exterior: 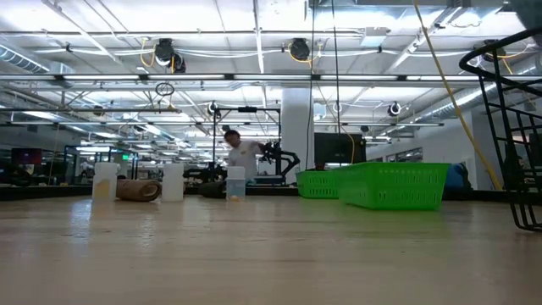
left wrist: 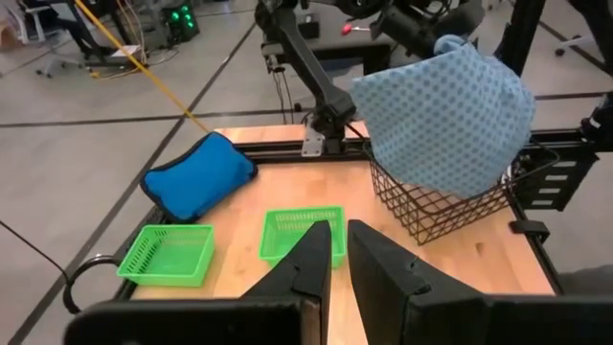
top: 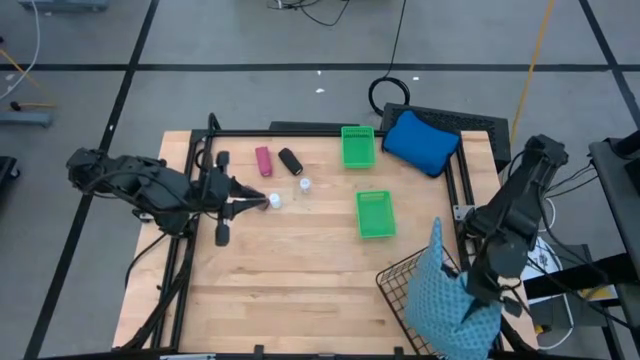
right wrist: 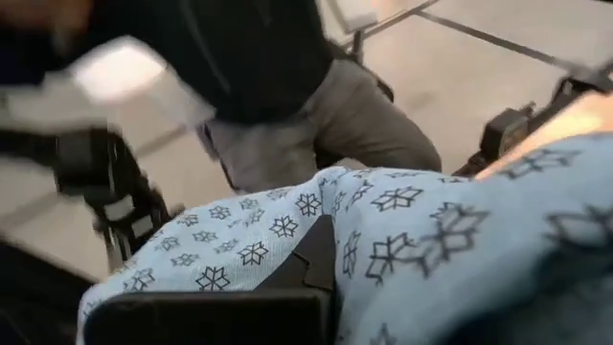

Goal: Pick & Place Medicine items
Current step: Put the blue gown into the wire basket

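High view: we see the left gripper [top: 262, 201] high over the table's left half, its tip in line with one white vial [top: 274, 201]. It does not touch the vial. In the left wrist view the two dark fingers [left wrist: 316, 261] stand nearly together with only a narrow slit between them, and nothing shows clamped there.

A second white vial [top: 304, 185] stands just beyond, toward the table's middle. The magenta-pink cylinder [top: 263, 161] and the black cylinder [top: 290, 161] lie side by side, apart from each other, near the far edge and beside the left arm's reach. In the low view we note three pale vials [exterior: 173, 183] and a brownish cylinder [exterior: 139, 190] lying between two of them on the wood.

Two green trays sit right of centre: one green tray [top: 357, 146] at the far edge, another green tray [top: 375, 214] nearer the middle; neither shows a medicine item inside. A blue pouch [top: 421, 141] lies at the far right corner.

The right gripper [top: 478, 297] hangs over the wire basket [top: 398, 292] at the near right corner, fingers closed on the teal-blue patterned cloth [top: 443, 305], which drapes over the basket. The right wrist view is filled by that cloth, with a person's trousers [right wrist: 326, 120] beyond.
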